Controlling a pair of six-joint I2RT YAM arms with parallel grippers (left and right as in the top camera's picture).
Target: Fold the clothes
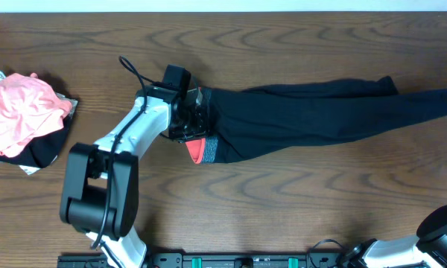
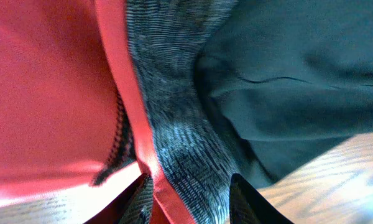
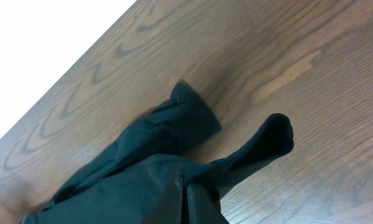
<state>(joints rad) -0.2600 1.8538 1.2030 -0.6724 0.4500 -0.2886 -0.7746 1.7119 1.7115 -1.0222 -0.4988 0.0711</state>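
Wood table point(image 1: 298, 201), leggings point(image 1: 305, 119) reaching right edge, left tool point(image 1: 197, 123) part open at waistband point(image 2: 174, 124), right tool point(image 3: 183, 199) closed

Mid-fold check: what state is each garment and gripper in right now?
leggings: stretched out lengthwise, not yet folded, waistband end bunched.
left gripper: part open at the leggings' waistband.
right gripper: shut, by the leg ends; whether it pinches cloth cannot be told.
pink and black clothes: crumpled heap, far left, untouched.

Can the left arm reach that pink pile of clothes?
Probably yes: only bare table lies between it and the pink pile. And the left gripper is part open at the leggings' waistband, so it has nothing to let go first.
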